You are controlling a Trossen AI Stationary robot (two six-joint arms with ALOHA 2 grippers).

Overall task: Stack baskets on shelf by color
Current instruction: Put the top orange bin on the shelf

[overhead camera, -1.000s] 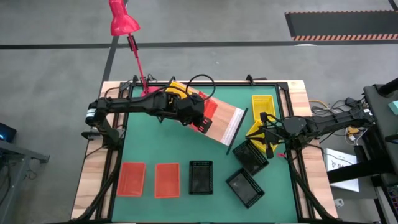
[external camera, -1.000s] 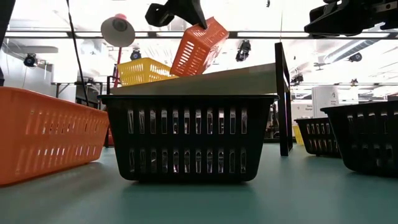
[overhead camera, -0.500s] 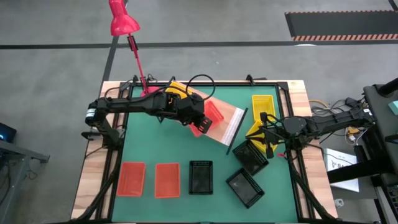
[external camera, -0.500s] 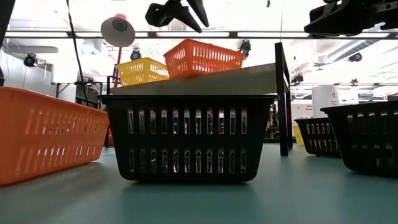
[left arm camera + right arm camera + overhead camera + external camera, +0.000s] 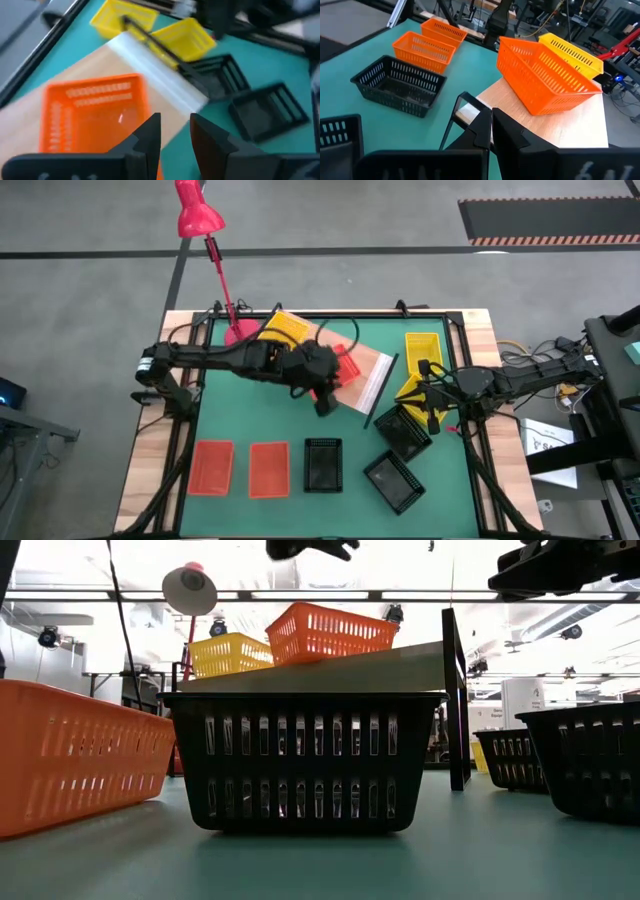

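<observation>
Shelf holds one orange basket and one yellow. Left gripper open, empty, above the orange. Right gripper closed, empty, beside shelf. Two orange, two yellow, three black on the mat.

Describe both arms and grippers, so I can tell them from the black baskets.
Both arms are dark, jointed and slim, with thin black cables looping along them. The left gripper has two flat, dark, blade-like fingers. The right gripper shows the same dark angular fingers. Faint white markings show.
</observation>
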